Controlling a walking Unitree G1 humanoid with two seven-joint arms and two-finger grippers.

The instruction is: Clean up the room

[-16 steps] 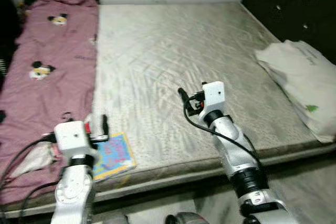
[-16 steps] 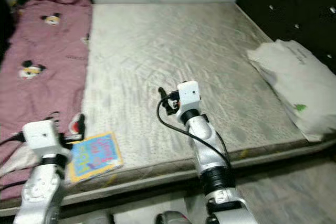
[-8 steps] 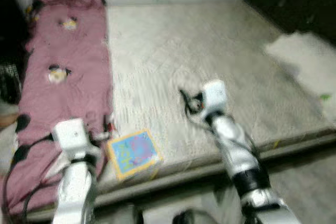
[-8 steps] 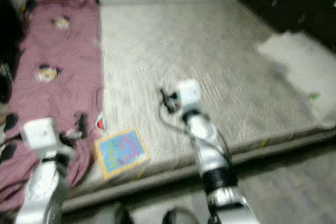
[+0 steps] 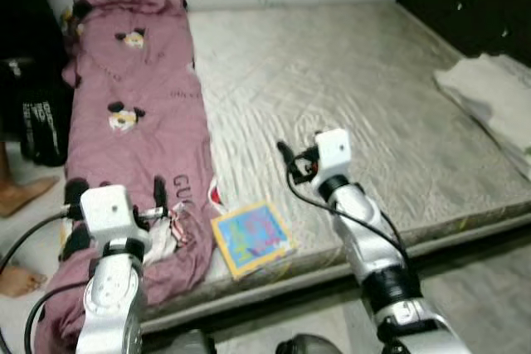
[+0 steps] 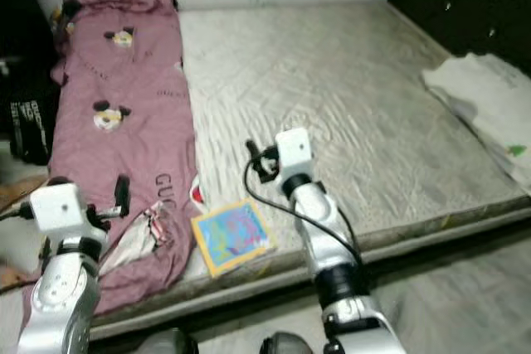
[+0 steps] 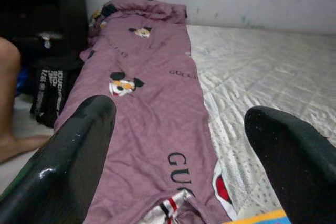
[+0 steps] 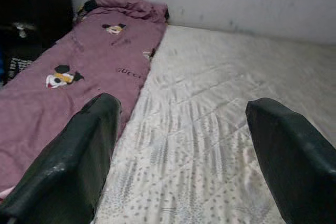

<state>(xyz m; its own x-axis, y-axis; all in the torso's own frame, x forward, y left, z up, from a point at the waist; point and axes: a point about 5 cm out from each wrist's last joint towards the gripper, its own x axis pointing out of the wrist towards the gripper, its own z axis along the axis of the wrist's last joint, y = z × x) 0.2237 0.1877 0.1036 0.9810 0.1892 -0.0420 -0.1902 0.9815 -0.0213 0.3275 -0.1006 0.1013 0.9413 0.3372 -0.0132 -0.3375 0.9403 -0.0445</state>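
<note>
At the far left we see a person's bare foot [image 5: 18,195] cut off by the frame edge, and beside it a dark bag [image 5: 46,118] with white lettering too small for us to read. Our left gripper [image 7: 178,145] is raised over the near end of the pink blanket [image 5: 137,130], fingers [image 7: 79,145] spread wide with nothing between them. Between and beyond those fingers the blanket shows cartoon mouse heads and the words "GUCCI", partly cut to "GUC" nearest the fingers. A crumpled white cloth [image 5: 166,230] with red stripes lies by the blanket's near hem; we cannot tell what it is. Just to the right of the left fingers, a bright book [image 5: 250,236] lies flat at the mattress [image 5: 348,89] edge, its cover print unreadable. Our right gripper [image 8: 181,150] is held over the bare mattress, arm bent up at the elbow, fingers [image 8: 79,150] also apart and empty. Far right, folded white bedding [image 5: 494,97] runs off the frame.
</note>
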